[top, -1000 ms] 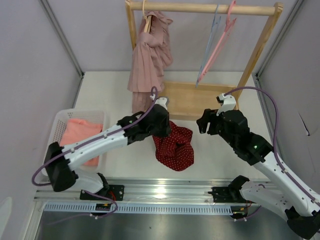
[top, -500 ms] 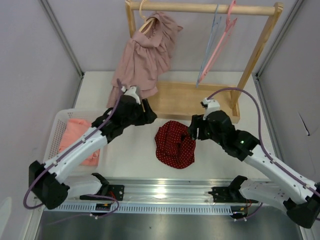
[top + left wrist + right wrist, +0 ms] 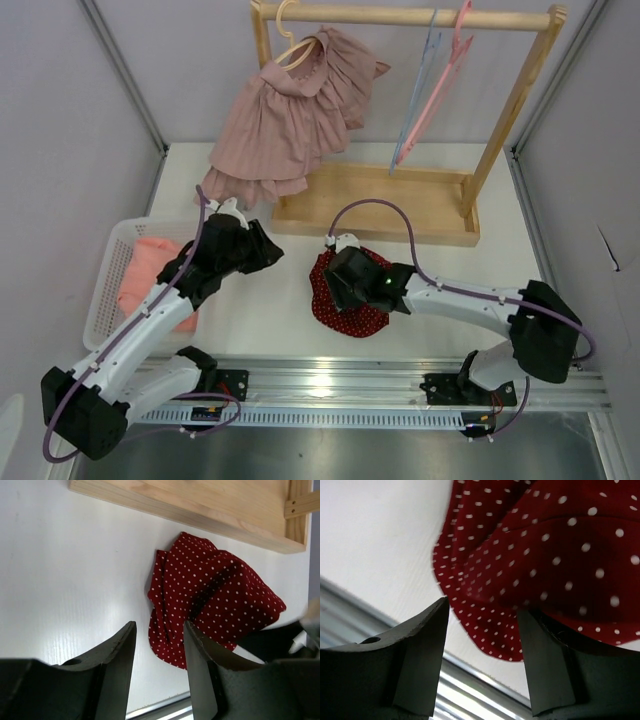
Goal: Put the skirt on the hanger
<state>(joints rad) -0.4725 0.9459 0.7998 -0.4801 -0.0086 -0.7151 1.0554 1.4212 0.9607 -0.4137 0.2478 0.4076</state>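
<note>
**Red dotted skirt point(image 3: 215, 600) crumpled on the table: grasp step**

Wooden rack point(image 3: 400, 16) stands at the far side of the table point(image 3: 270, 310). A pink skirt point(image 3: 290, 120) already hangs from a wooden hanger point(image 3: 297, 50) at its left end. Two thin hangers point(image 3: 447, 60), one blue and one pink, hang free toward the right.

White basket point(image 3: 150, 226) at near left holds one coral garment point(image 3: 140, 275), and I can make out nothing else in it.

The dotted piece lies in a heap just in front of the rack's base, between my two arms.

Right gripper point(image 3: 482, 607) sits right over the heap's near edge, jaws spread, with no cloth pinched between them that I can see. Left gripper point(image 3: 159, 630) hovers beside the basket, jaws apart and empty, facing the heap.

Judgement: I am in the reach-and-grasp step, and this piece is not yet hung. Next I need to lower the right jaws onto a fold. The waistband would be best, but I cannot pick it out in the heap. Then close and lift toward a free hanger.
</note>
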